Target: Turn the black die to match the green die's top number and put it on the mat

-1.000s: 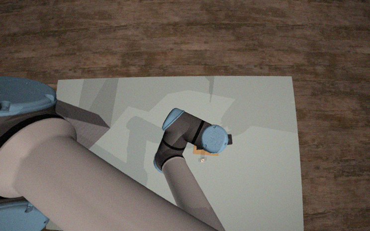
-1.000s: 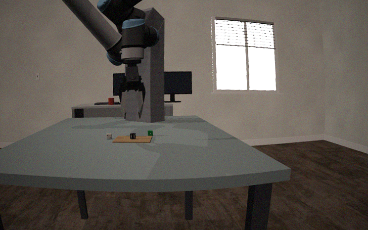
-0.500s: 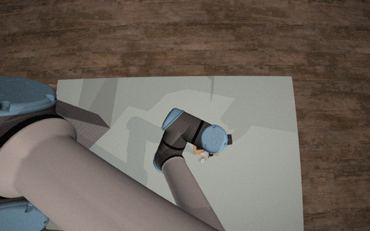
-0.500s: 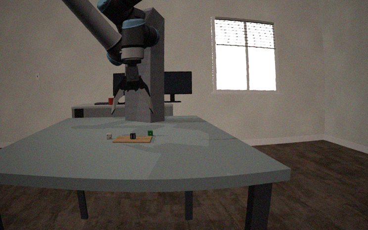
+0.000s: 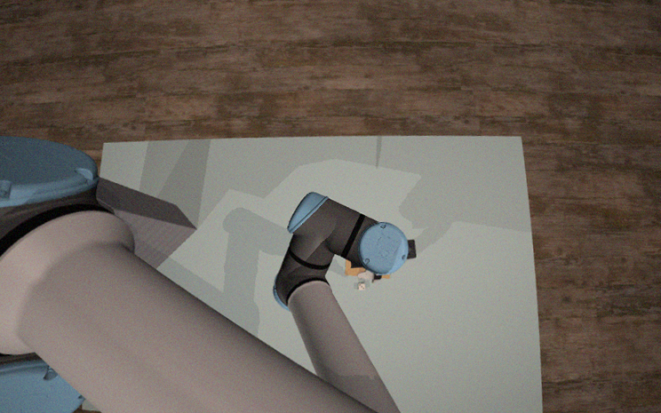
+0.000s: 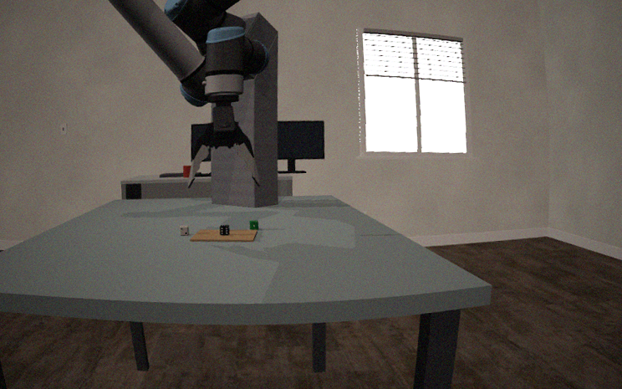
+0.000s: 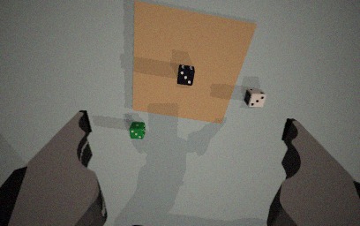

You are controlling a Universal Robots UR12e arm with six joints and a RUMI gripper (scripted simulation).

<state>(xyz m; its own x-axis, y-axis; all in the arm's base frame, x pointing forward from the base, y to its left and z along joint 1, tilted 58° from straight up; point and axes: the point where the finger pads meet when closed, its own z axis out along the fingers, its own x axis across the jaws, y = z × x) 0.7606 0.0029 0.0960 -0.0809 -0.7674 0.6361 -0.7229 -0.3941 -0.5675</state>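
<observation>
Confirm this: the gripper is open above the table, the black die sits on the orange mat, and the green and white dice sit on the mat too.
Wrong on the last part. In the wrist view the green die and white die sit on the table, off the orange mat. Only the black die is on it, and the gripper is open above.

- Plain off-white walls (image 6: pixel 520 119), dark wood plank floor (image 6: pixel 557 308).
- Bright window (image 6: pixel 414 92), blinds partway down.
- Pale grey-blue counter (image 6: pixel 328 287) on dark legs; black monitor (image 6: pixel 301 140) on a desk behind.
</observation>
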